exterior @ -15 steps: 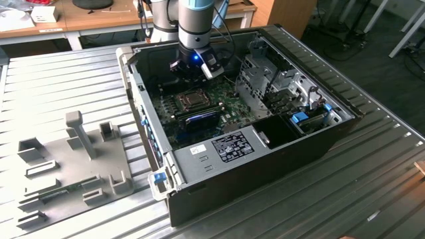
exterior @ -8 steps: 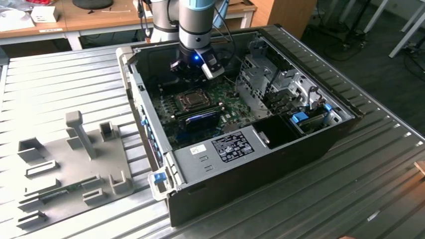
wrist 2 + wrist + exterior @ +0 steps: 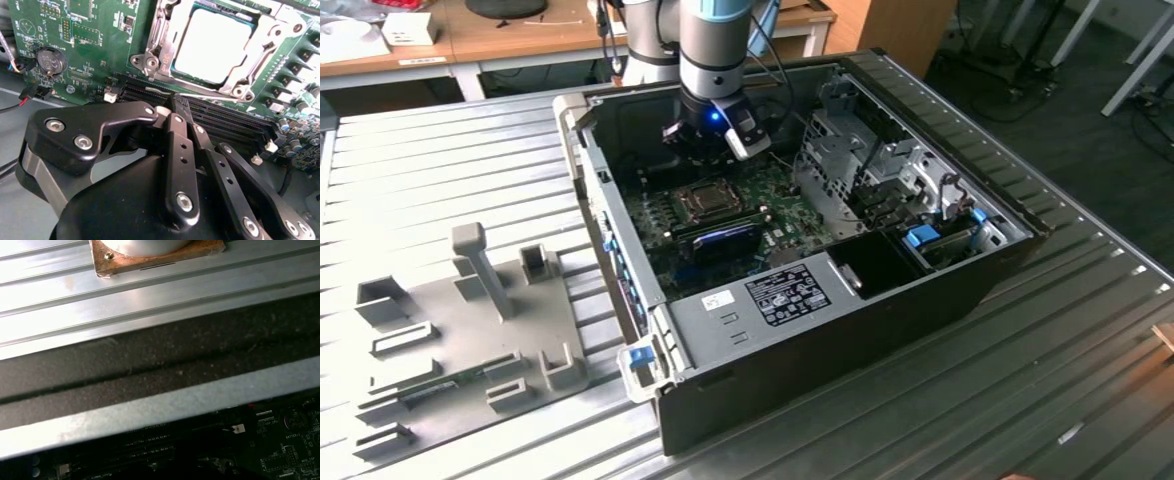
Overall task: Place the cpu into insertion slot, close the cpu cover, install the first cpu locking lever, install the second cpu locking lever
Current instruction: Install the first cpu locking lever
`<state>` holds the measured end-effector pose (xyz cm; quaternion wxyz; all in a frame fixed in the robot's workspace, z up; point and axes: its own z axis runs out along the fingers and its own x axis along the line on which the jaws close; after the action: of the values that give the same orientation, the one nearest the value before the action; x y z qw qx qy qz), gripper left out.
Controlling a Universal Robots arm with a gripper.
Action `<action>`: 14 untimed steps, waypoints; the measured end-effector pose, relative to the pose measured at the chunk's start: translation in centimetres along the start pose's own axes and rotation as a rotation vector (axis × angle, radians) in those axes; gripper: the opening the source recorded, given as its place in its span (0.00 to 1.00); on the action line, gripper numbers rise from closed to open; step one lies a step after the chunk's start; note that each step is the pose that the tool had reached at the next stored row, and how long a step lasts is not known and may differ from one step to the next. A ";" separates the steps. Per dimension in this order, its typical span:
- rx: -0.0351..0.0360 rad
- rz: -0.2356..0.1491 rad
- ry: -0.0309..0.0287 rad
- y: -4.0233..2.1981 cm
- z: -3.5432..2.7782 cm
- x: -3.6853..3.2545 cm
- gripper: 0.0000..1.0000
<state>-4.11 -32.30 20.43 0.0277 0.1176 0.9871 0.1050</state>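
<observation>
The cpu [image 3: 212,45] shows its dull silver top inside the insertion slot [image 3: 707,200] on the green board. The shiny cpu cover [image 3: 159,31] lies flat around the chip as a metal frame. My gripper [image 3: 172,107] hangs inside the open computer case just back from the socket, over the black memory slots [image 3: 225,120]. Its black links run together to one tip, so the fingers look shut with nothing between them. In the exterior view the gripper [image 3: 704,150] sits just behind the socket, close to the case's far wall.
Beside the socket at the exterior view's right stands a metal drive cage [image 3: 867,180]. A coin battery [image 3: 52,60] and red-black wires sit near the board's edge. The case wall [image 3: 150,405] borders the board. A grey fixture plate [image 3: 454,320] lies on the ribbed table.
</observation>
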 end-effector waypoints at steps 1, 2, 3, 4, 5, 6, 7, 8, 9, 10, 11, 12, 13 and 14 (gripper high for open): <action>-0.0003 0.000 -0.0001 0.00 0.03 0.00 0.10; -0.0004 0.000 -0.0001 -0.01 0.08 0.00 0.10; -0.0003 0.000 -0.0001 -0.02 0.11 0.00 0.10; 0.0000 0.000 0.0000 -0.03 0.14 0.01 0.10; 0.0001 0.000 0.0001 -0.04 0.15 0.01 0.10; 0.0002 0.000 0.0001 -0.04 0.15 0.01 0.10; 0.0002 0.000 0.0001 -0.04 0.16 0.01 0.10; 0.0001 0.000 0.0001 -0.04 0.16 0.01 0.10; 0.0000 0.000 0.0000 -0.04 0.17 0.01 0.10; -0.0004 0.000 -0.0001 -0.04 0.22 0.01 0.10; -0.0004 0.000 -0.0001 -0.05 0.27 0.01 0.10; -0.0001 0.000 0.0000 -0.06 0.31 0.01 0.10; 0.0000 0.000 0.0000 -0.07 0.34 0.01 0.10; 0.0002 0.000 0.0000 -0.08 0.33 0.01 0.10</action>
<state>-4.12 -32.30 20.09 0.0276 0.1176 0.9871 0.1049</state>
